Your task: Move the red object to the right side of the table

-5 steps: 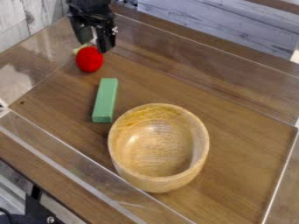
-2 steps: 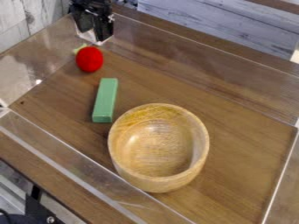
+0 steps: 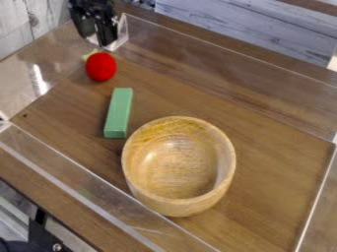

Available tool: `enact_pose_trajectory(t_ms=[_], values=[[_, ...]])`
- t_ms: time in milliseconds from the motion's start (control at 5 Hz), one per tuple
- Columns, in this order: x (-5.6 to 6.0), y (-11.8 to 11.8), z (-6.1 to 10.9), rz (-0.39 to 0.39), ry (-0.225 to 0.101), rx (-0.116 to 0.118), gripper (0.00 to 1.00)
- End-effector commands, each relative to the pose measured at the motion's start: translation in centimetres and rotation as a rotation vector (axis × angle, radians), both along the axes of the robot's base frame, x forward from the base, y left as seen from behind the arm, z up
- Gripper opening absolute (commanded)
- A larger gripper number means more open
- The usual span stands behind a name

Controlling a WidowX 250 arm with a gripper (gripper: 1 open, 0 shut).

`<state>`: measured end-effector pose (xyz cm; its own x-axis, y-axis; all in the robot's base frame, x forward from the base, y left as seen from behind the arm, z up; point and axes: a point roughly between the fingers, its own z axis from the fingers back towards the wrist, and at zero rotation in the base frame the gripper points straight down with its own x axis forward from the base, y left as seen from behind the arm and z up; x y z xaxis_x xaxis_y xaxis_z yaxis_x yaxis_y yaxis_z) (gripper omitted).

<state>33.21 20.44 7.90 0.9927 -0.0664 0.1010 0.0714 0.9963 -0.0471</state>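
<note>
Fingers parted wide, the gripper [image 3: 98, 37] hangs just behind the red object [image 3: 101, 67], which sits on the table [image 3: 247, 91] beyond the green block [image 3: 118, 112] and the bowl [image 3: 179, 165]. Best to centre over the fruit, descend straight with a finger either side, then close gently so it cannot roll.

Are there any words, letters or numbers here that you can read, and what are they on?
No, there are none that I can read.
The red toy fruit, the green block and the round wooden bowl show no writing.
The dark arm parts at the top are too small and blurred to tell.
</note>
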Motion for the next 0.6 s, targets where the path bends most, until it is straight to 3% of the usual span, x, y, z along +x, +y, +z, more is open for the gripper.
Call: enact_pose_trajectory(t_ms=[0,200,400], values=[[-0.5,0.4,1.8,0.07,-0.057,0.028,1.0],[0.2,1.2,1.2,0.139,-0.063,0.021,1.0],[0.1,-0.5,-0.2,0.086,-0.035,0.018,1.0]])
